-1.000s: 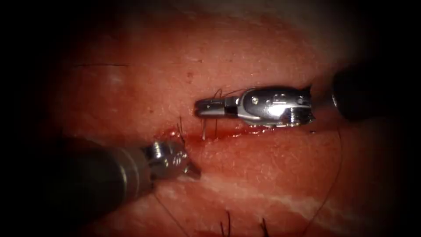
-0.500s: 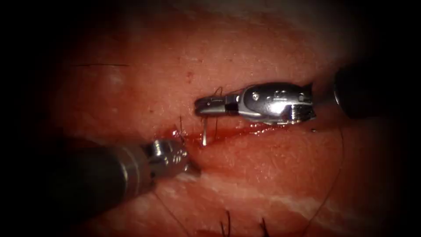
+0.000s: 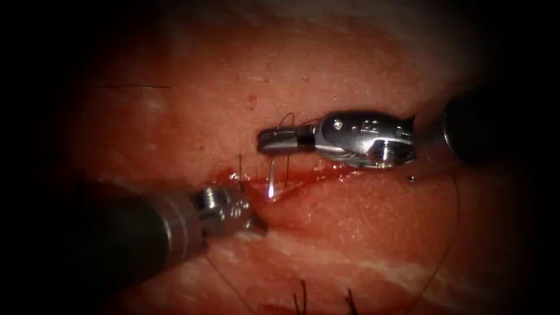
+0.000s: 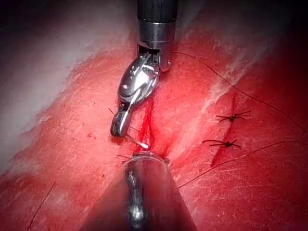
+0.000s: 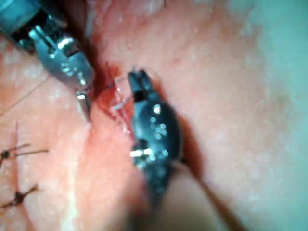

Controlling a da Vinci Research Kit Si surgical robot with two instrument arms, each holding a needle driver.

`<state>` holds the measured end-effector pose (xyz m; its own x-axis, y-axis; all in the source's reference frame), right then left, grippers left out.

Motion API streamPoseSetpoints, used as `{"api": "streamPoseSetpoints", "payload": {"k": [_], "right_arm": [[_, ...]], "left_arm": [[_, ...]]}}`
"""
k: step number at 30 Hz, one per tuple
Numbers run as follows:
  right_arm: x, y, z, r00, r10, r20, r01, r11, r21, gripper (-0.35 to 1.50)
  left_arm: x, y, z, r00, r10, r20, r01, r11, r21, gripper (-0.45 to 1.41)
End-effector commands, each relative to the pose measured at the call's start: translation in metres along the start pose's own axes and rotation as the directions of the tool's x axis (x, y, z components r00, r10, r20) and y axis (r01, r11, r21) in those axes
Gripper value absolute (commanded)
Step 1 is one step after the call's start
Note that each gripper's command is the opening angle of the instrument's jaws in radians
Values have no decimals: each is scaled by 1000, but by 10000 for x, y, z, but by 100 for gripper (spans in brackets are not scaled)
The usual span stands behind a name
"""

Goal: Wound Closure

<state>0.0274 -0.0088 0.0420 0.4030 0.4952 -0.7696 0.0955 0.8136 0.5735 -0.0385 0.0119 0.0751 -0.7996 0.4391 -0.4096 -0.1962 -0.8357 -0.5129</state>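
Right steel needle driver [image 3: 274, 142], fingers clamped on curved silver needle [image 3: 271, 179] near its upper end; needle hangs down, tip at or just into red-wet cut [image 3: 303, 178] in pink pork tissue [image 3: 350, 233]. Judgement: keep grip firm, rotate along needle's curve, don't lever sideways. Dark thin thread [image 3: 449, 233] loops right of cut. Left steel tool [image 3: 256, 224], fingers closed, empty, tip touching tissue just left of needle.
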Motion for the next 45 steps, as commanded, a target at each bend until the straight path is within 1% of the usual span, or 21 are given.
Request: {"api": "streamPoseSetpoints", "payload": {"k": [1, 6, 11, 14, 19, 23, 29, 33, 35, 38, 43, 45], "right_arm": [[-7, -6, 7, 999, 32, 0, -32, 999, 7, -35], [-6, -5, 8, 991, 137, -2, -137, 990, 23, -35], [-6, -5, 13, 967, 254, 2, -254, 966, 58, -35], [-7, -6, 15, 954, 299, 6, -299, 952, 68, -35], [-14, -13, 17, 942, 335, 16, -335, 939, 81, -35], [-19, -20, 18, 912, 409, 25, -409, 908, 84, -35], [-21, -34, 17, 913, 406, 35, -407, 907, 109, -35], [-19, -52, 19, 910, 412, 48, -414, 899, 143, -35], [-17, -58, 21, 899, 434, 53, -437, 886, 157, -35], [-17, -64, 22, 872, 485, 63, -488, 855, 177, -35], [-13, -66, 22, 839, 541, 60, -540, 815, 211, -35], [-13, -66, 22, 813, 579, 70, -579, 788, 208, -35]], "left_arm": [[0, 2, 11, 1000, 0, -1, 0, 1000, -5, -45], [0, -1, 11, 1000, 1, -4, -1, 1000, -5, -45], [-1, -4, 12, 1000, 2, -4, -2, 1000, -2, -45], [-1, -3, 12, 1000, -4, -3, 4, 1000, -2, -45], [-2, -4, 10, 1000, -3, -3, 3, 1000, -1, -45], [-2, -4, 9, 1000, -3, -3, 3, 1000, 1, -45], [-3, -5, 6, 1000, -2, -3, 2, 1000, 1, -45], [-3, -6, 6, 1000, -3, -3, 3, 1000, 3, -45], [-3, -6, 5, 1000, -3, -3, 3, 1000, 3, -45], [-3, -6, 5, 1000, -3, -3, 3, 1000, 3, -45], [-3, -7, 5, 1000, -3, -2, 3, 1000, 6, -45], [-3, -7, 4, 1000, -3, -3, 3, 1000, 5, -45]]}}
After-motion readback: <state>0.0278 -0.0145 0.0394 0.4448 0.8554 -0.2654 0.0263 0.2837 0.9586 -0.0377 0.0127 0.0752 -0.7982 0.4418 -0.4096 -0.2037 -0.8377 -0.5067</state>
